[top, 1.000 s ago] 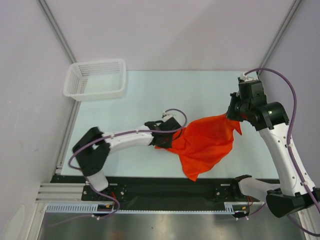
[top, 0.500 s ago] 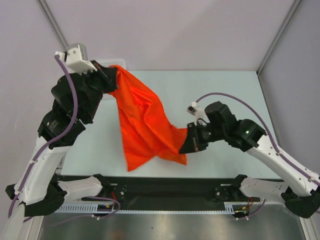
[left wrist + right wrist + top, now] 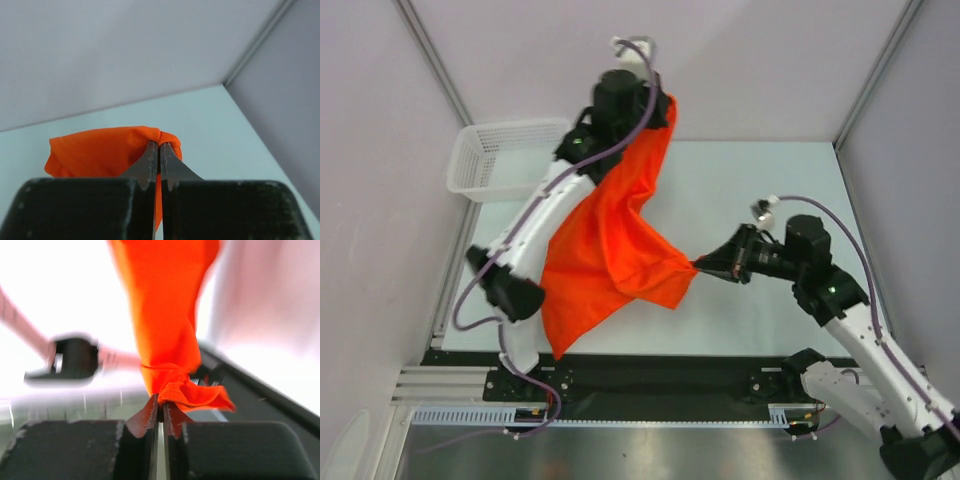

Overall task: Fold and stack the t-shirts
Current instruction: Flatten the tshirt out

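Closest to me, along the black rail [image 3: 650, 382] where both arms are bolted, the lowest tip of the orange-red t-shirt [image 3: 610, 250] dangles just above the near edge. I cannot tell whether it touches anything there. A little further in, the right gripper [image 3: 160, 402] reaches from the right well above the pale table [image 3: 760, 180]. Its jaws are pinched almost together on a bunched corner of the cloth, and a small fold spills out to one side of the tips.

From that corner the shirt climbs leftward and away in one loose, twisted sheet, draped beside the left forearm. At the top, high over the far side of the table, the left gripper [image 3: 159, 146] is clamped tight on another gathered edge, no gap between its fingers. Beyond, in the far left corner, sits a white mesh basket [image 3: 515, 185], apart from the cloth.
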Robot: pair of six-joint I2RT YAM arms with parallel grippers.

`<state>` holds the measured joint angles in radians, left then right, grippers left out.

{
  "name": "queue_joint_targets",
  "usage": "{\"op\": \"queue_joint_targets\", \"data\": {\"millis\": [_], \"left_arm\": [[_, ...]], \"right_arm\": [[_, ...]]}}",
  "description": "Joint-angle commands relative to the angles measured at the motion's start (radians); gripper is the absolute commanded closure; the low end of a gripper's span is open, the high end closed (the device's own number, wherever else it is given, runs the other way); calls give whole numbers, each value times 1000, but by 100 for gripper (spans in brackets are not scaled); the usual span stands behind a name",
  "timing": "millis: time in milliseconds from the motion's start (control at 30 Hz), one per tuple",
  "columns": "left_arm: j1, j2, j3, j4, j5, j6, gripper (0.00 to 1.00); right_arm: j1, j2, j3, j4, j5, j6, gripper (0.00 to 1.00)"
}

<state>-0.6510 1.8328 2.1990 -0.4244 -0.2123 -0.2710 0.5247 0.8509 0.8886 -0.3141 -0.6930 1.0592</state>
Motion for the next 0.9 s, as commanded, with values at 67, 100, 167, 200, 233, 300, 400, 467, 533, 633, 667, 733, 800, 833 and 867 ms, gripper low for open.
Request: {"op": "queue_joint_targets", "data": {"millis": [67,100,167,200,233,300,400,467,533,633,667,733,800,833,867], "left_arm": [[-81,409,177,-44,202,-40,64],[-82,465,293,-89,182,-62,40],[-81,535,369,-202,118,-92,2],[-76,520,351,-221,99,-94,0],[-76,485,308,-234,78,-80,0],[-76,318,79,-183,57,-44,0],[-55,96,-167,-163,27,-2,1],[-33,7,-238,-264,7,-45,6],[-19,-140,-388,-339,-28,-92,14],[-16,-383,-703,-334,-20,-186,18],[-15,-442,-787,-329,-12,-215,20],[-10,-562,-1006,-344,10,-299,23],[-4,-705,-1168,-393,8,-361,25],[-3,-746,-1215,-430,16,-410,26],[-2,-824,-1258,-444,39,-427,27]], "right_arm": [[-282,-205,-187,-303,128,24,55],[-348,-220,-201,-363,153,10,46],[-385,-239,-214,-405,145,-89,41],[-387,-230,-177,-463,224,-131,39],[-387,-192,-140,-567,262,-193,35],[-387,-153,-54,-643,340,-344,34],[-381,-98,-13,-763,464,-464,34],[-339,-90,-26,-766,507,-504,39],[-295,-53,-56,-738,503,-518,46],[-62,55,-65,-660,561,-467,54],[83,74,-57,-639,613,-450,59],[196,141,-50,-573,679,-426,60],[307,241,-53,-543,682,-416,57],[346,275,-47,-530,691,-407,55],[398,316,-37,-528,722,-403,52]]}}
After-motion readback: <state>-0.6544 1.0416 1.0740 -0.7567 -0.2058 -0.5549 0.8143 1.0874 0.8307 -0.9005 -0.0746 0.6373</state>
